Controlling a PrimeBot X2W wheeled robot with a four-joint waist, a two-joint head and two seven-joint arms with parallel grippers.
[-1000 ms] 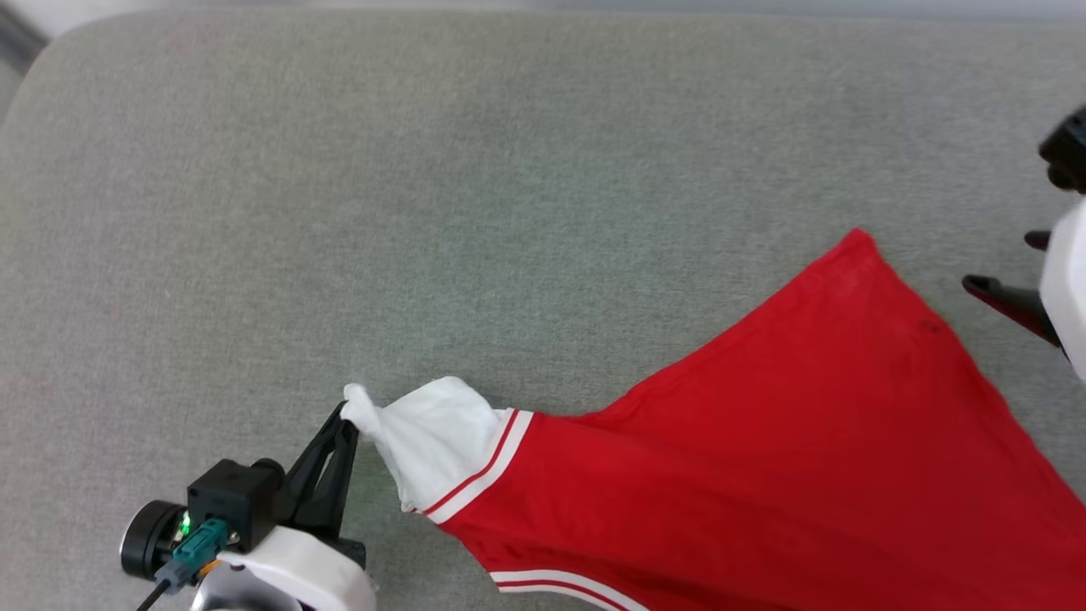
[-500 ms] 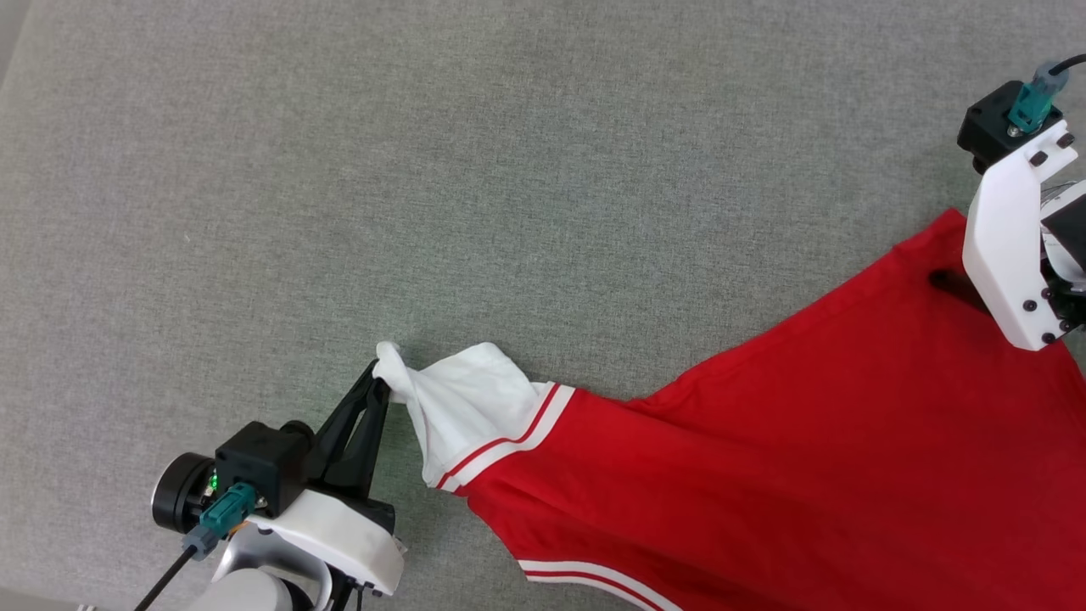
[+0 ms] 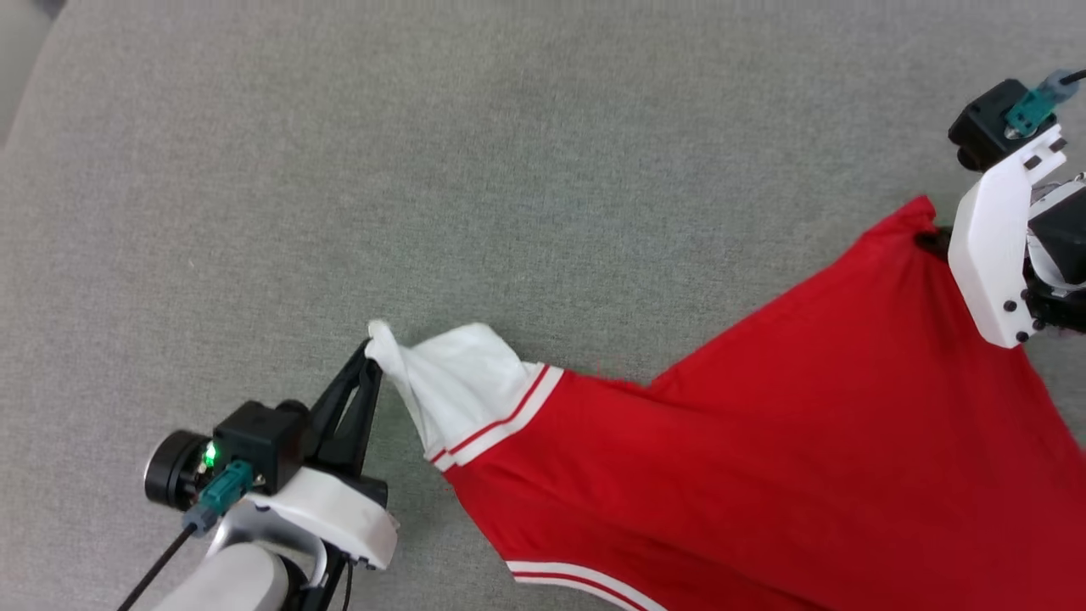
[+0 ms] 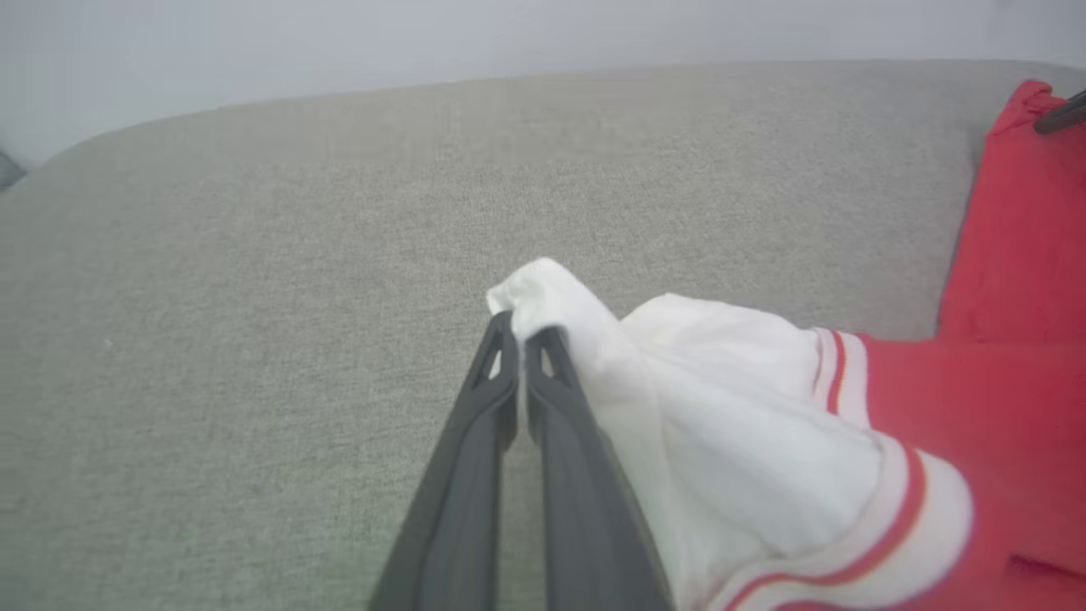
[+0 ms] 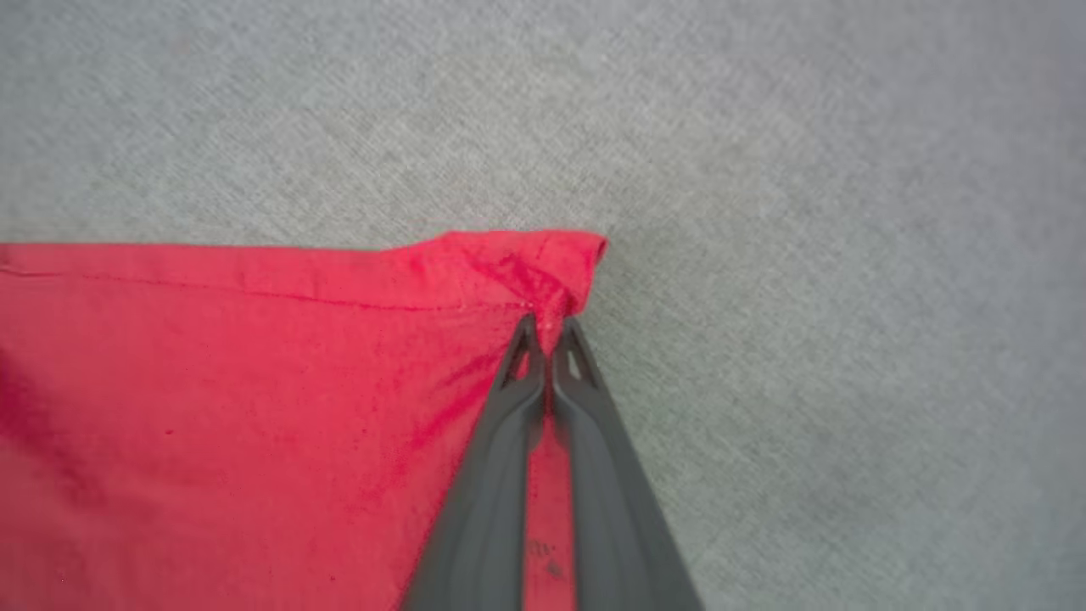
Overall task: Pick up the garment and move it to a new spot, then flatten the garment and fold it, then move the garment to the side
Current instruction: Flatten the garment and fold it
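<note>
The left gripper (image 4: 519, 329) is being seen with its two dark fingers pressed together, clamped on the bunched tip of the white sleeve (image 4: 721, 407); a small tuft of white cloth is being squeezed out just past the fingertips. The right gripper (image 5: 550, 331) is likewise being seen closed, its fingers pinched on the hem corner (image 5: 560, 263), where the red cloth is being gathered into small creases. The garment (image 3: 806, 441) is being held drawn out between the two grips, plain red side showing; the sleeve's striped trim (image 3: 501, 420) is being shown where white meets red, and a second striped band is being shown at the lower edge of the head view. All of it is being carried over the grey cushion (image 3: 424, 170); the sleeve end is being held towards the cushion's middle, well apart from its rounded far-left corner, and the hem corner towards its right side; the red body is being cut off by the head view's lower and right borders.
</note>
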